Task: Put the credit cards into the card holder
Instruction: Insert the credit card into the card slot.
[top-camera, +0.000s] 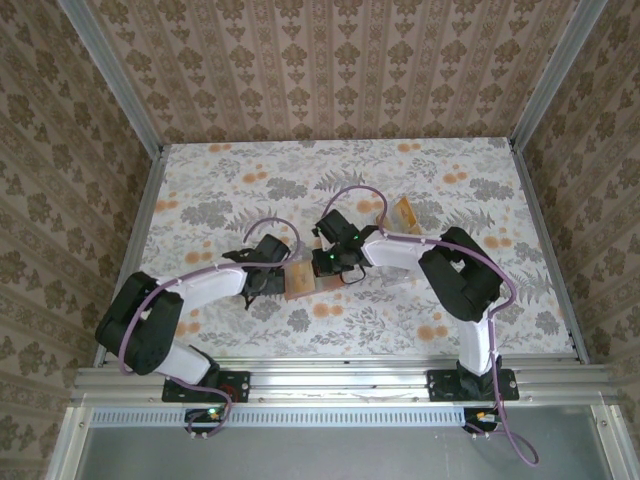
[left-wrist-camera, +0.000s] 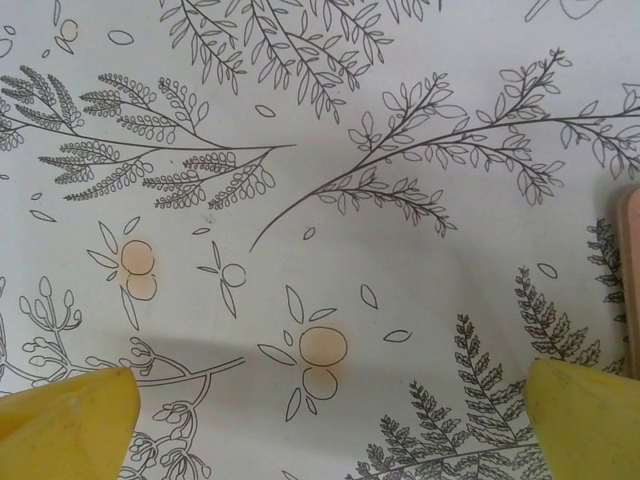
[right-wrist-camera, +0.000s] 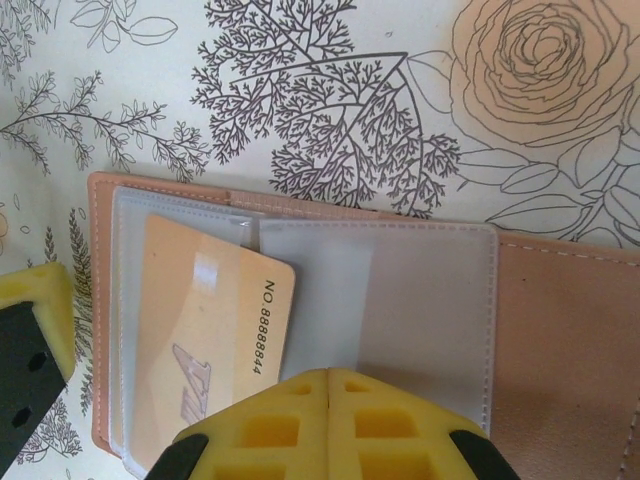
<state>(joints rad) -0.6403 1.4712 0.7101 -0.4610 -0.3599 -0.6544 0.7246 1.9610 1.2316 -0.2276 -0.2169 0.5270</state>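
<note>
**Card part-way into the open holder**

The salmon-brown, leather-like folding card holder (right-wrist-camera: 560, 330) lies spread flat on the flower-printed desk (top-camera: 200, 190). Its clear plastic sleeves (right-wrist-camera: 420, 300) face up, which I judge is meant to keep the pockets reachable from above. A thin tan-orange rectangular credit card (right-wrist-camera: 215, 320) printed "NO.8888844" rests, slightly tilted, on the holder's left-hand sleeve. It seems partly inside the sleeve, but how deep I cannot tell.

The right claw (right-wrist-camera: 170, 350) hangs directly over the holder, its yellow fingers pressed together. Both fingers are over the card's near end and the sleeve, probably placed to nudge the card further in.

The left claw (left-wrist-camera: 325, 420) is spread wide and empty over bare desk just beside the holder, whose edge shows at the right of its wrist view. It looks placed to steady the holder should it slide.

A small stack of spare cards (top-camera: 403, 212), also tan-orange, lies well apart from the holder, on the right arm's side.
</note>
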